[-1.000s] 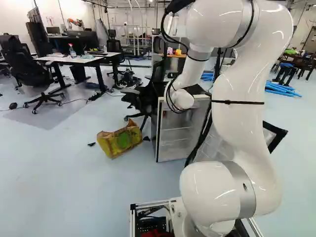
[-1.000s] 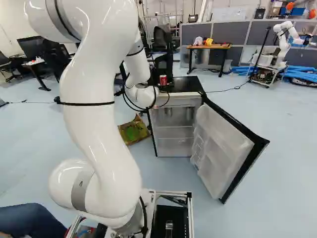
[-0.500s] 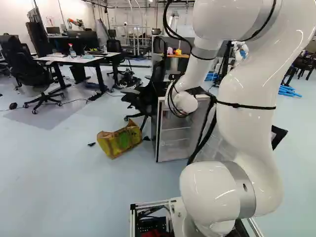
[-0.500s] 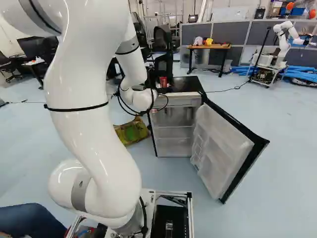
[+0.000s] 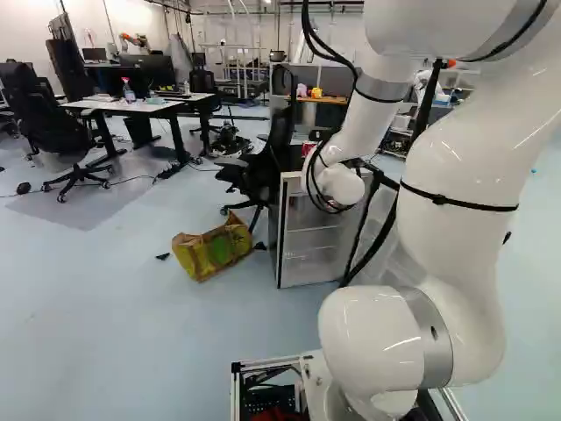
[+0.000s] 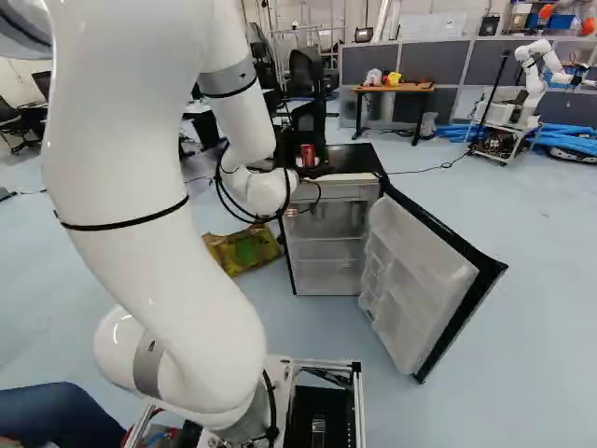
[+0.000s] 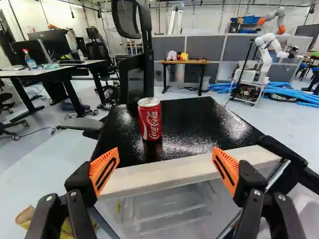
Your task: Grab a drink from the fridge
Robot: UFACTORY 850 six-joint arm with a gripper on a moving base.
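A small part of my gripper point(image 6: 292, 212) shows past the white wrist in the right base view, in front of the fridge's upper front. In the wrist view my gripper point(image 7: 164, 167) stands open, its orange pads wide apart with nothing gripped. Ahead of it, a red drink can point(image 7: 150, 119) stands upright on the fridge's black top point(image 7: 209, 127), beyond the pale front edge. The same can point(image 6: 308, 156) shows in the right base view. The fridge point(image 6: 326, 247) is open, with clear drawers inside; its door point(image 6: 420, 280) stands swung out to the right.
A black office chair point(image 7: 137, 74) stands close behind the fridge on the can's side. A yellow-green bag point(image 5: 213, 251) lies on the floor beside the fridge. Another robot point(image 6: 534, 84) stands far back right. A person's leg point(image 6: 56, 415) shows near my base.
My arm has moved: its upper part has swung closer to the base cameras, and the wrist has shifted right in the left base view and slightly lower. Base, can and fridge stay put.
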